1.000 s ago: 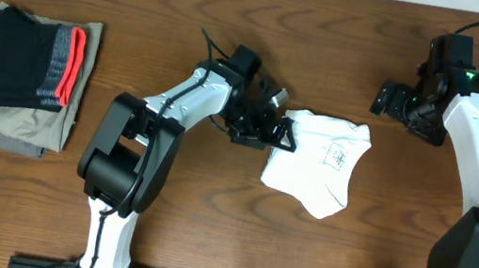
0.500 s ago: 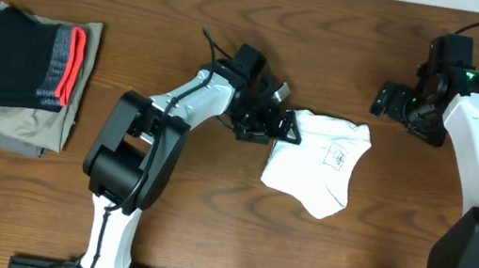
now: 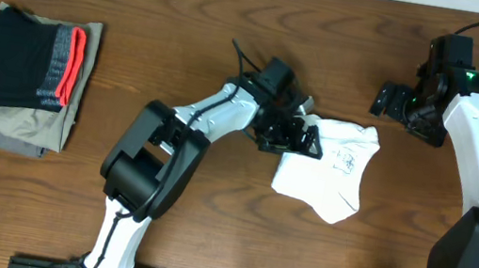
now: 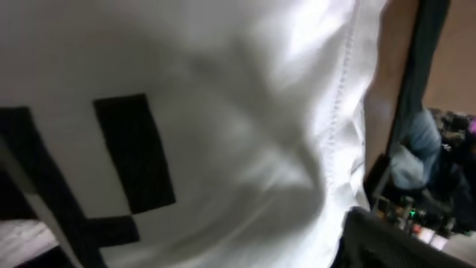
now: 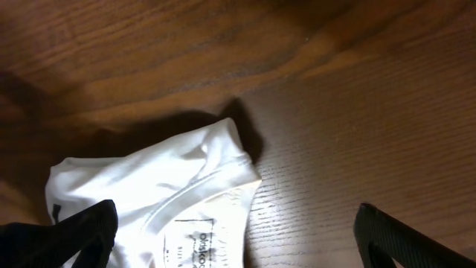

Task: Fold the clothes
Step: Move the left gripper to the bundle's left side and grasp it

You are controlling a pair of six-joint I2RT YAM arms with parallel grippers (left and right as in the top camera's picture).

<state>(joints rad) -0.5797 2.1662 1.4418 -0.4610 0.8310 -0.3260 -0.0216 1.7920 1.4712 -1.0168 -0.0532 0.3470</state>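
A white shirt [image 3: 330, 167] with a small black print lies crumpled on the wooden table, right of centre. My left gripper [image 3: 301, 138] is at the shirt's left edge and just starting to close. In the left wrist view the white shirt [image 4: 223, 112] fills the frame with black printed marks, and one dark finger [image 4: 387, 242] shows at the lower right. My right gripper [image 3: 392, 100] is open and empty, above the table beyond the shirt's top right corner. The right wrist view shows the shirt's collar and label [image 5: 149, 193] between its spread fingers [image 5: 238, 246].
A stack of folded clothes [image 3: 20, 73] lies at the left edge: grey and olive pieces with a black, grey and red one on top. Bare wood table [image 3: 207, 224] lies between the stack and the shirt.
My left gripper has moved right and slightly down, and the white shirt has shifted right with it. The right arm has not moved.
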